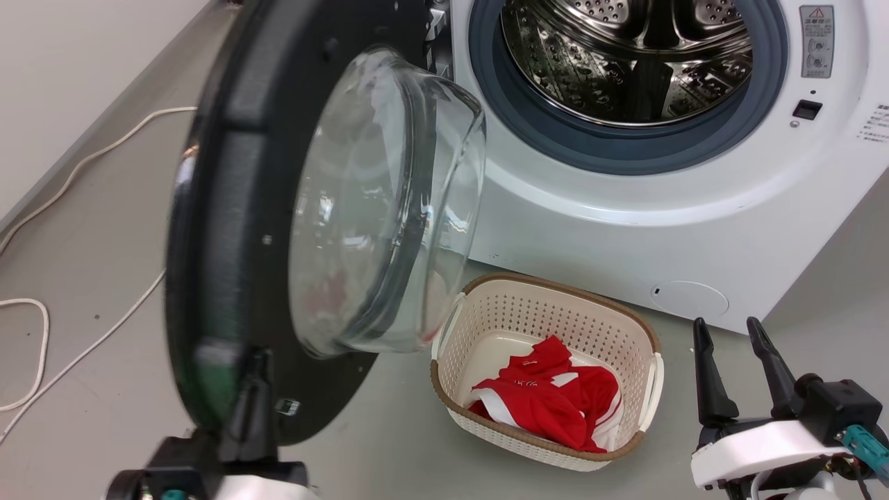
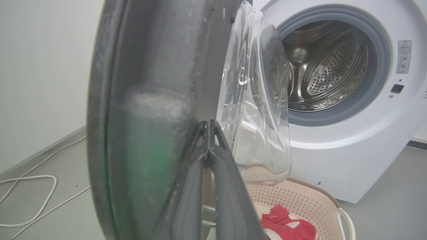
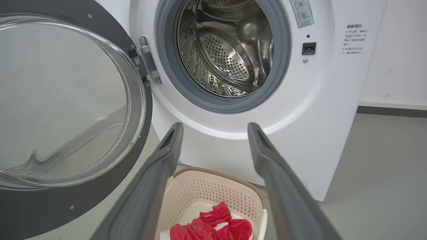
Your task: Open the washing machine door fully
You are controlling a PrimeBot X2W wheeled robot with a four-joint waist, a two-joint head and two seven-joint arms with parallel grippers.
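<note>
Presently one washing machine door (image 1: 312,222) open, one basket (image 1: 528,316) nearby.

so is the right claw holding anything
No, the right claw is open, its two fingers spread wide with nothing between them.

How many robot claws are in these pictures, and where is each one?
2. The left claw, fingers together, is at the lower edge of the washing machine door. The right claw, open, is over the floor right of the basket.
</note>
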